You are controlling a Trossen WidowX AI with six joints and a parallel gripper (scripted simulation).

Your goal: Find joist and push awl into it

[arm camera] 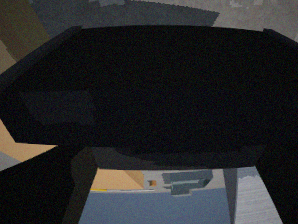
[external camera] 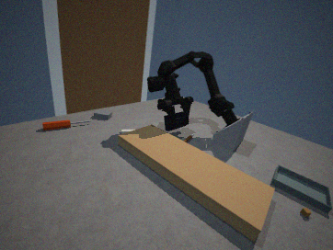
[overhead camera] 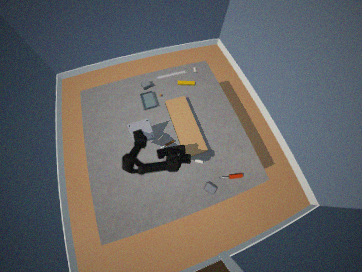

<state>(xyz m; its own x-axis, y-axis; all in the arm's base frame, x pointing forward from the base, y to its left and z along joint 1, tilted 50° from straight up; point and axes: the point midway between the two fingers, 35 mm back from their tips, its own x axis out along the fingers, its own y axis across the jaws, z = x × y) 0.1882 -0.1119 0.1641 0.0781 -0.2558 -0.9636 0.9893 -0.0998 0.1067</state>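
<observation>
My gripper [external camera: 177, 114] is shut on the stud finder, a wide black block [external camera: 177, 122] [arm camera: 165, 90] that fills much of the wrist view. It is held upright, apparently above the table beside the arm-side end of the panel; the exact gap is unclear. The tan floor panel [overhead camera: 187, 119] [external camera: 198, 170] lies flat, its arm-side end in shadow. A small brown-handled tool [overhead camera: 170, 143] [external camera: 189, 138], apparently the awl, lies between panel and arm, partly hidden. The teal tray [overhead camera: 143, 102] [external camera: 275, 176] stands beyond the panel's other end. The joist is hidden.
A tilted grey plate [overhead camera: 139, 126] [external camera: 232, 138] stands by the arm's base. An orange-red-handled tool [overhead camera: 236, 176] [external camera: 56, 125] and a grey block [overhead camera: 210, 187] [external camera: 103, 116] lie on the other side. A small orange cube [overhead camera: 161, 95] [external camera: 305, 212] lies near the tray; a yellow bar [overhead camera: 186, 83] is farther back.
</observation>
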